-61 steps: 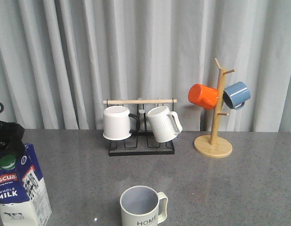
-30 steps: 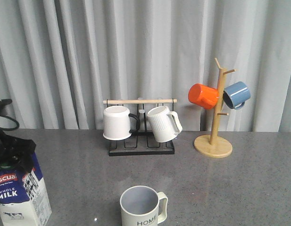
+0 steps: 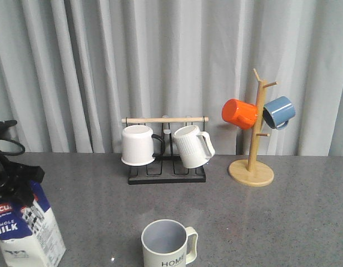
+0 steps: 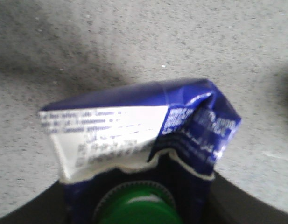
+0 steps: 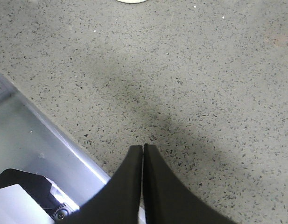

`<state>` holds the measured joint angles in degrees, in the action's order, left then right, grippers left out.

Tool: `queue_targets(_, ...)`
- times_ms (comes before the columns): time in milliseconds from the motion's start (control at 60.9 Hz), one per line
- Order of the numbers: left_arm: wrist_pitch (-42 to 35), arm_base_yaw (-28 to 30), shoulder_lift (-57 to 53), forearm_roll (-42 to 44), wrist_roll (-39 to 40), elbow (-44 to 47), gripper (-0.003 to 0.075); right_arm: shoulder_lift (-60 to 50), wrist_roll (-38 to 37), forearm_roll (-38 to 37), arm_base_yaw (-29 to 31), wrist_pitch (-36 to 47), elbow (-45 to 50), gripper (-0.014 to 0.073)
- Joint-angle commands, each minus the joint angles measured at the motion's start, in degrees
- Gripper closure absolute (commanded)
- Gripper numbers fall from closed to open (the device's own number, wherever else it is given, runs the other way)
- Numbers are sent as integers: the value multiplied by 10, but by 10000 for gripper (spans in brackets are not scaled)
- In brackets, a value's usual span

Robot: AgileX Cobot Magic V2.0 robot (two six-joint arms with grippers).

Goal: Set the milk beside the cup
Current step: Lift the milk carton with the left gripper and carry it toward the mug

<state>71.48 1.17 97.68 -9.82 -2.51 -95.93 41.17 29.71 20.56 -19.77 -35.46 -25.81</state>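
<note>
Left pincer (image 3: 9, 186): clamped on the milk (image 3: 28, 231) top, carton tilted.
Cup (image 3: 168, 243): well right of it.
Right pincer (image 5: 143, 151): fingers together.

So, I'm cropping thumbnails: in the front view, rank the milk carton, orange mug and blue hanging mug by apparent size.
1. Blue-and-white milk carton, though nearest the camera.
2. Orange mug and blue mug: too alike to rank.

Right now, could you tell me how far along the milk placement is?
Done: the left gripper has reached the milk and sits on its top. In hand: the carton leans, apparently being gripped or lifted at the table's left. Left: carrying it across to stand beside the cup. The right gripper is shut, idle.
</note>
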Motion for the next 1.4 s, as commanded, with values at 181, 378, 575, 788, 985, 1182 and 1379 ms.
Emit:
queue_targets(181, -19, -5, -27, -214, -46, -90, 655, -3, 1, 4, 3, 30, -14, 599)
queue_targets(378, -43, -34, -26, -288, -97, -131, 691, -3, 1, 4, 3, 28, -14, 599)
queue_targets(575, -28, -76, -12, -229, -91, -135, 691, -3, 1, 4, 3, 21, -14, 599)
queue_targets(788, -3, -117, 10, -121, -40, -135, 691, -3, 1, 4, 3, 14, -14, 599)
queue_targets(985, 1, -143, 26, -91, -34, -135, 689, -3, 1, 6, 3, 14, -14, 599)
queue_targets(1182, 1, -169, 44, -75, -35, -135, 689, -3, 1, 6, 3, 13, -14, 599)
queue_targets(1379, 1, -185, 54, -56, -35, -135, 680, -3, 1, 6, 3, 13, -14, 599)
